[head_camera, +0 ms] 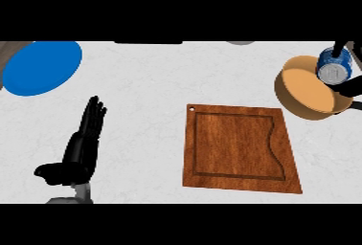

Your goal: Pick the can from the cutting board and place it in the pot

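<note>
A blue can (334, 66) with a silver top hangs tilted over the far right rim of the tan pot (291, 98) at the upper right. My right hand (348, 85) is curled round the can, and only dark fingers show at the view's right edge. The wooden cutting board (239, 148) lies bare in the middle right of the counter. My left hand (83, 143) rests open at the lower left, fingers straight and pointing away, well apart from the board.
A blue round plate (42, 67) sits at the upper left corner. A grey object (241, 42) peeks in at the top edge. White marbled counter spreads between the left hand and the board.
</note>
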You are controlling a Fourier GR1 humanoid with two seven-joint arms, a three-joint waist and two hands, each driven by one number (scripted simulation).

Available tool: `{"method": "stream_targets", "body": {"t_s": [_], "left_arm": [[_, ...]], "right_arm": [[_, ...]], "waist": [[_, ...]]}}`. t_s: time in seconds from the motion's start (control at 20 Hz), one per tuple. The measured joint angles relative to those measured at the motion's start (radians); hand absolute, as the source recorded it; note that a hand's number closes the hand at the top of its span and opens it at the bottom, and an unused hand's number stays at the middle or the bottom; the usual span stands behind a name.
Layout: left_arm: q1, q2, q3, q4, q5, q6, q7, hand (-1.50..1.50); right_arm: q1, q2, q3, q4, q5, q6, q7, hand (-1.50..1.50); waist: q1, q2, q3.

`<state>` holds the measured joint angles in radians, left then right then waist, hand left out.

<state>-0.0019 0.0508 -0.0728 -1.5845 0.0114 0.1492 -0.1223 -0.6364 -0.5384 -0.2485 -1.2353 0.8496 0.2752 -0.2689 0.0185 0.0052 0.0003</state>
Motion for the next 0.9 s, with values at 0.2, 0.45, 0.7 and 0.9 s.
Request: {"method": "stream_targets", "body": {"t_s": [0.2,0.45,0.7,0.9], "left_arm": [[-0.015,0.001,0.009,0.01,0.003,-0.003,0.003,0.0],[-0.006,0.002,0.004,0.006,0.004,-0.016,-0.005,0.0],[-0.013,0.001,0.002,-0.003,-0.003,-0.01,0.013,0.0],[-0.021,0.0,0.009,0.009,0.002,-0.013,0.01,0.0]], "right_arm": [[-0.059,-0.016,0.021,0.201,0.051,-0.051,-0.05,1.5],[-0.111,-0.036,0.029,0.422,0.115,-0.083,-0.027,-1.5],[-0.17,-0.066,0.015,0.617,0.118,-0.057,-0.094,-1.5],[-0.203,-0.038,-0.072,0.687,0.016,-0.042,-0.173,-1.5]], "waist": [[0.003,0.001,0.0],[0.014,0.004,0.0],[0.014,0.005,0.001],[0.011,0.006,0.002]]}}
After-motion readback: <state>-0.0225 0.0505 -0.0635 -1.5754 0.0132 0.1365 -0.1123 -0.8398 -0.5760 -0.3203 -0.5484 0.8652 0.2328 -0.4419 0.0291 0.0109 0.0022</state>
